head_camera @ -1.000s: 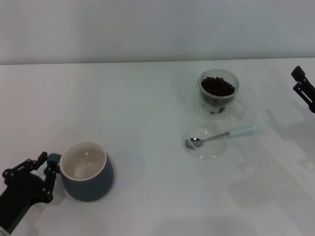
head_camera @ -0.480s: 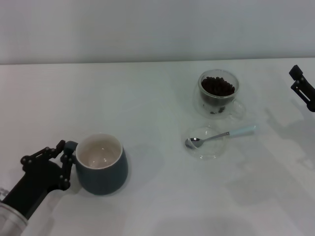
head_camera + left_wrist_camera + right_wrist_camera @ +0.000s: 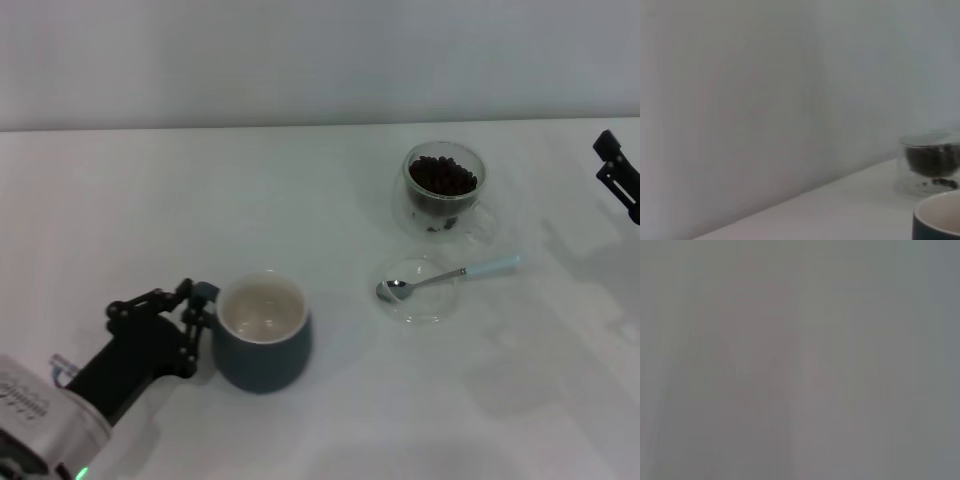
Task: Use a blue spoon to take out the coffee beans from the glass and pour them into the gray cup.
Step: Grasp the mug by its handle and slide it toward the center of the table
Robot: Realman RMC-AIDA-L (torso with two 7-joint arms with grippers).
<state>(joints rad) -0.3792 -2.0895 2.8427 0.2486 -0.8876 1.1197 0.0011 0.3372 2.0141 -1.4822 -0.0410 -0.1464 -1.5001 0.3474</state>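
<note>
Left hand (image 3: pixel 196 318) clamps its fingers on the handle of the gray cup (image 3: pixel 262 333), upright on the white counter (image 3: pixel 300 200), near left. Farther right, the blue spoon (image 3: pixel 450 275) rests across a clear dish (image 3: pixel 418 290); beyond it stands the glass (image 3: pixel 443 190) of coffee beans (image 3: pixel 442 176). Right hand (image 3: pixel 620 175) hangs at the far right edge, wide open.

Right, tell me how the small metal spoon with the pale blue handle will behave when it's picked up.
The blue spoon looks rigid and probably light. It lies across the flat clear glass dish, handle overhanging, so a careless pinch may tip or slide it. Its shiny bowl suggests it is slippery.
</note>
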